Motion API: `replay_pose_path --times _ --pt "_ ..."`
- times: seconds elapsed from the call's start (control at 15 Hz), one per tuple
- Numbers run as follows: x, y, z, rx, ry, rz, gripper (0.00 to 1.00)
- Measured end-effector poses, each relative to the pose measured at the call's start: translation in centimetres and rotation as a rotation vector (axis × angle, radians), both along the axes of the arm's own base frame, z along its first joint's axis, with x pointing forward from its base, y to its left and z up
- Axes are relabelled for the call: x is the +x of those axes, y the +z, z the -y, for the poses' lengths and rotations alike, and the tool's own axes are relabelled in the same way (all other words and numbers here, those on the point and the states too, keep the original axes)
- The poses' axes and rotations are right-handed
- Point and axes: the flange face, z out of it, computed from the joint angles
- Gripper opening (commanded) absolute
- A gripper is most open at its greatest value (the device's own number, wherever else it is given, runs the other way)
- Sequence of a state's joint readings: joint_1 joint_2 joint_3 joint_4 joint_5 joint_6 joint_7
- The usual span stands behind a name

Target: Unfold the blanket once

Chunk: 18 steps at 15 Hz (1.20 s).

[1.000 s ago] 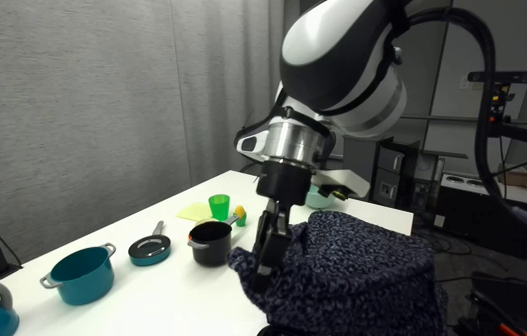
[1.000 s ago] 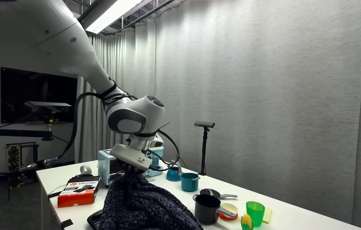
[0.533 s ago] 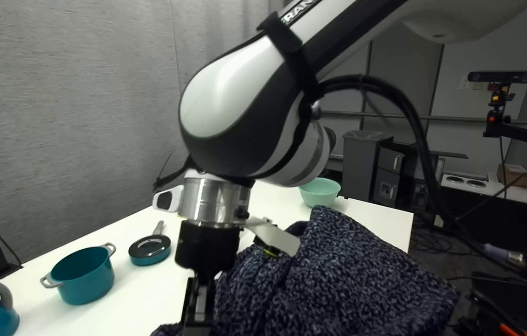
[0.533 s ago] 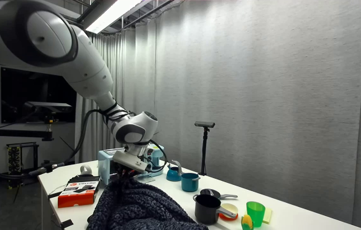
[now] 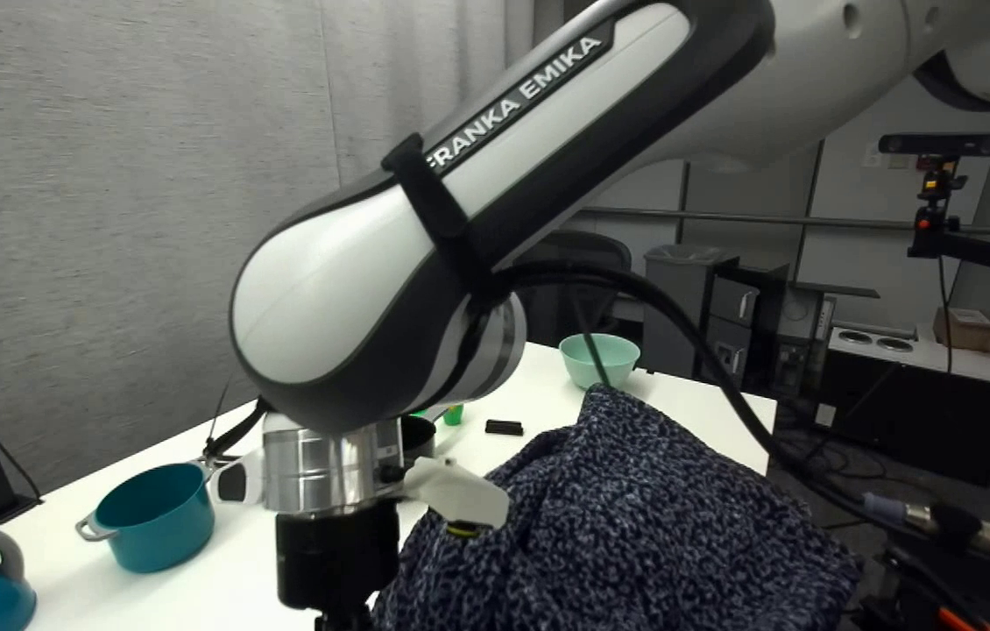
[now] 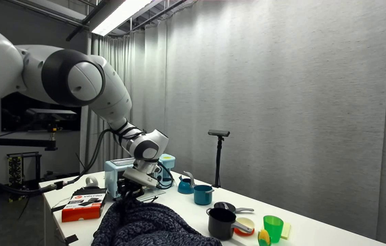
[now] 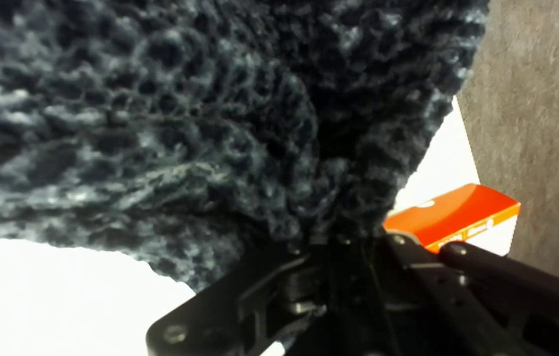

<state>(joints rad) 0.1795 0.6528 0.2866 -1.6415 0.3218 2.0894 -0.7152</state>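
To the left of the claw (image 7: 339, 241), in an exterior view: a Velcro box (image 6: 83, 208), orange and white, near the blanket (image 6: 159, 220). Behind the claw and partly hidden by it: a light-blue toaster (image 6: 111, 180); contact not to be judged. At the claw itself: closed almost completely, tilted, with a gathered pinch of the blanket in its hold; in the wrist view, dark speckled folds converging on the tips.

Directly beneath the claw, then spreading to its right: the blanket, heaped on the white table (image 6: 179, 206). Key relation: pinched end at the claw, bulk to the claw's right in both exterior views, trailing away on the side opposite the toaster. Apparent long axis: from the claw downward to the right, though cut off by the lower border and so uncertain. Only one arm (image 6: 111, 99) present, hence no choice of a nearer one. Unfolding seemingly under way; probably called for next, release of the blanket, then moving off without it. Possible hindrance: the toaster, close on the pulling side.

Farther to the claw's right, in order: a teal kettle (image 6: 184, 187), a teal pot (image 6: 202, 196), a dark pot (image 6: 218, 227) near the blanket's lower slope, and, well apart, a green cup (image 6: 273, 227).
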Motion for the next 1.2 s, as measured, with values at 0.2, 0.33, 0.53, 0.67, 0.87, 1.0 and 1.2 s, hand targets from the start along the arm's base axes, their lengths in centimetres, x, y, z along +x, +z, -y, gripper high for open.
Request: replay_pose_path --times 0.2,0.33,0.53,0.67,0.87,1.0,1.2 --pt "0.6 0.0 -0.9 0.001 0.035 -0.018 0.47" --pt "0.9 0.8 -1.7 0.012 0.049 -0.016 0.62" --pt "1.1 2.3 -2.7 0.015 0.071 0.001 0.86" --pt "1.2 3.4 -3.2 0.013 0.076 -0.001 1.0" --pt "1.6 5.1 -2.9 0.006 0.052 -0.012 1.0" --pt "2.0 6.4 -2.1 0.0 0.007 -0.01 1.0" --pt "3.0 8.8 0.0 -0.02 -0.101 -0.005 1.0"
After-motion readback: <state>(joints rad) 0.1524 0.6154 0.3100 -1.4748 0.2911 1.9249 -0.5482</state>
